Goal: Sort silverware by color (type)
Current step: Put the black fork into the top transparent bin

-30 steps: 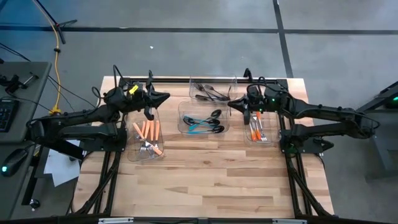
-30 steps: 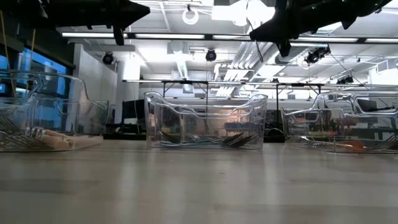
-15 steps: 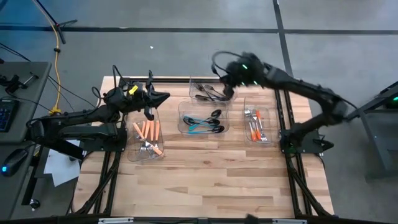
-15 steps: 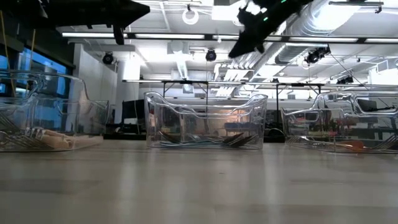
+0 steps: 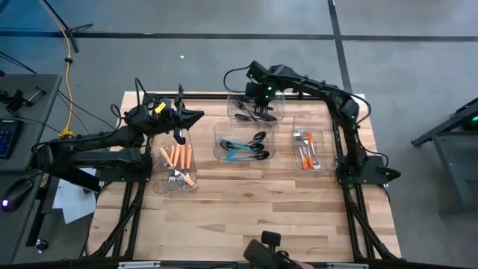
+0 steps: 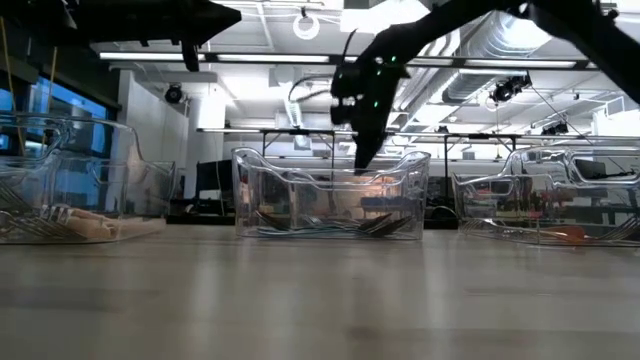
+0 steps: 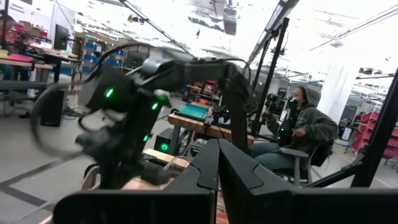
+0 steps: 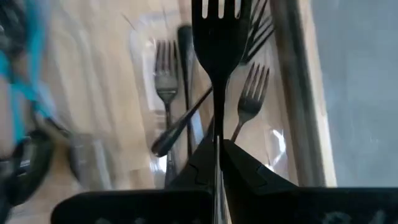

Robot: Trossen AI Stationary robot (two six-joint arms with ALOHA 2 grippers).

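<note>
Step in hand: the right tool (image 5: 258, 96), closed on a black fork (image 8: 217, 37), hangs above the far bin (image 5: 278, 96) of dark cutlery; a placing step, by my reading
Left tool (image 5: 196, 116): closed and empty, waiting over the orange-handled bin (image 5: 157, 168)
Next move: lower into the bin directly beneath the tool, then part the fingers; the fork should land among the dark forks (image 8: 165, 68) below
Writing: no brand or label is readable
</note>
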